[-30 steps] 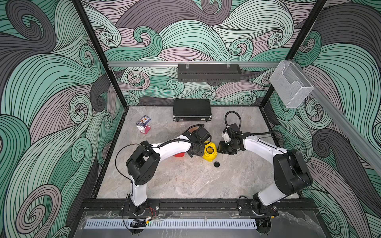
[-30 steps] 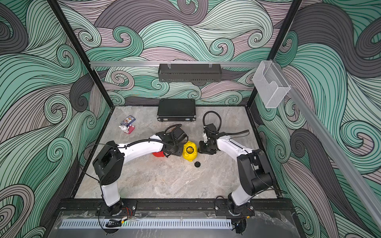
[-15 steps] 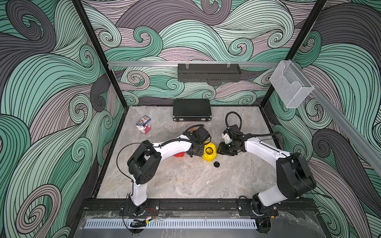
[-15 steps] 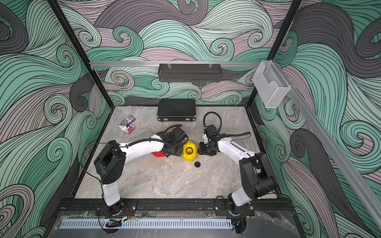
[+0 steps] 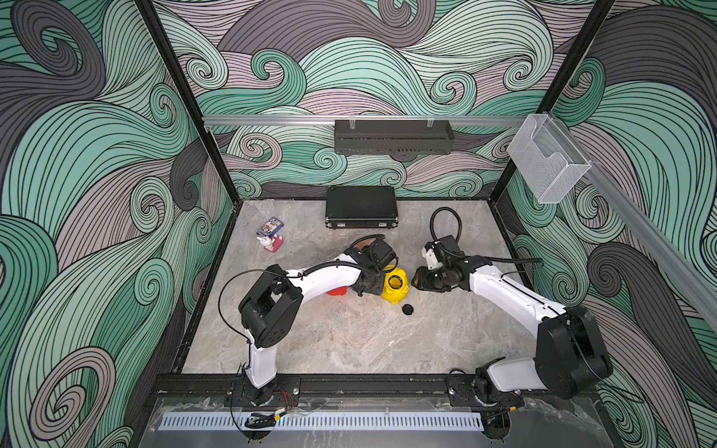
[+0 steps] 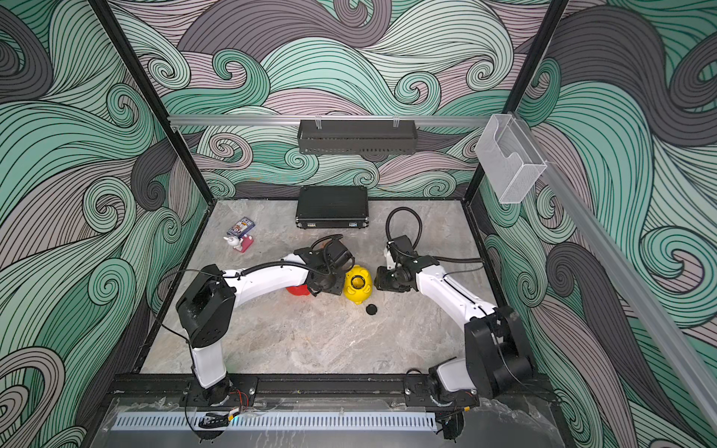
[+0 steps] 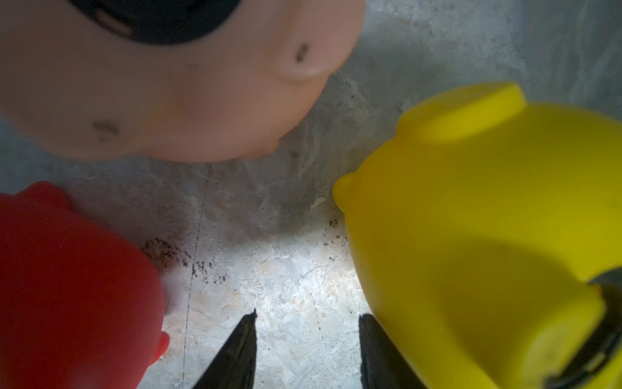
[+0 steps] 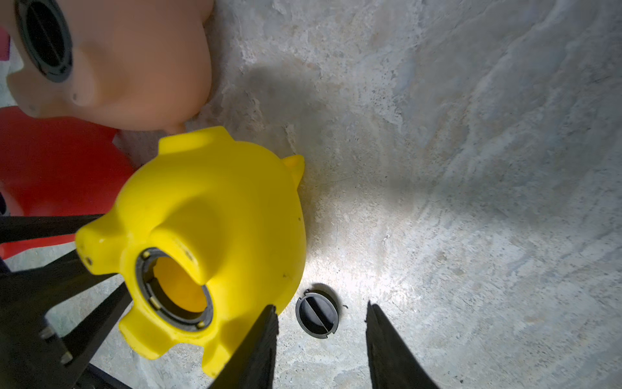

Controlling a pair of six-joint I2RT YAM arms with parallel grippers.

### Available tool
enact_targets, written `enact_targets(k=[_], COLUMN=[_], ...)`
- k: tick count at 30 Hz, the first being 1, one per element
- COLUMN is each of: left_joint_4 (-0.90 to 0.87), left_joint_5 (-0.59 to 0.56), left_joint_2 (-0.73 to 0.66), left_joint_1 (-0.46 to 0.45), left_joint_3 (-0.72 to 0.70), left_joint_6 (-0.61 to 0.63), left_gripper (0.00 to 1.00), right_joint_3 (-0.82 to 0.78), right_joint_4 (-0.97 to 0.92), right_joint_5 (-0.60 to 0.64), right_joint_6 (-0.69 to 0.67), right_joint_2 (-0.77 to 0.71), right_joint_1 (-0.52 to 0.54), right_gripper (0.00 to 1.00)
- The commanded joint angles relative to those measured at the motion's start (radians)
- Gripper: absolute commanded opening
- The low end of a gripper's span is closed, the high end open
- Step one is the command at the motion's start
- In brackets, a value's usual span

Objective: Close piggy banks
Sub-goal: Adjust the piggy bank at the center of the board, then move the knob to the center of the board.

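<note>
We judge the task part done: the peach pig [image 8: 134, 67] lies belly up with a black fitted plug [image 8: 43, 40] in its hole; the yellow pig [image 8: 215, 215] lies just beside it on the surface [image 5: 349, 341], its belly hole open, with a loose plug [image 8: 317, 313] on the surface right next to it; the red pig [image 7: 67, 286] sits close by, and we cannot tell whether it is plugged. The left gripper [image 7: 308, 316] has its jaws apart and empty, low beside the yellow pig; the right gripper [image 8: 321, 306] is also spread, the loose plug showing between its tips, not clamped. Against a second ago, pigs and plug lie where they did; the right arm has shifted slightly, its gripper a touch farther from the yellow pig.
</note>
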Motion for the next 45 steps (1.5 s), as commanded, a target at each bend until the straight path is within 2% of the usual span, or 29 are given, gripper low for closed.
enact_targets(k=[1,12,18,23,34,45], left_joint_4=[-0.040,-0.069,-0.039,-0.032,-0.001,0.002], left_joint_5=[-0.037,-0.039,-0.025,-0.032,-0.056,-0.059], left_joint_2=[-0.069,-0.224,-0.309,-0.359,-0.383,-0.381], left_joint_1=[-0.002,-0.001,-0.001,-0.001,0.001,0.001], left_joint_3=[0.007,-0.044,-0.074,-0.092,-0.138,-0.146], left_joint_6=[0.005,0.022,0.038,0.043,0.043,0.041], left_gripper=[0.50,0.51,0.50,0.51,0.50,0.51], right_joint_3=[-0.016,-0.114,-0.202,-0.236,-0.231,-0.245], right_joint_4=[-0.023,0.027,0.152,0.244,0.283,0.274], right_joint_5=[0.036,-0.127,-0.258,-0.319,-0.340,-0.311], right_joint_6=[0.013,0.084,0.135,0.152,0.143,0.115], right_joint_2=[-0.044,-0.140,-0.091,-0.027,0.094,0.126], right_joint_1=[-0.014,-0.038,-0.035,-0.023,-0.018,-0.017], right_gripper=[0.46,0.40,0.32,0.28,0.26,0.26])
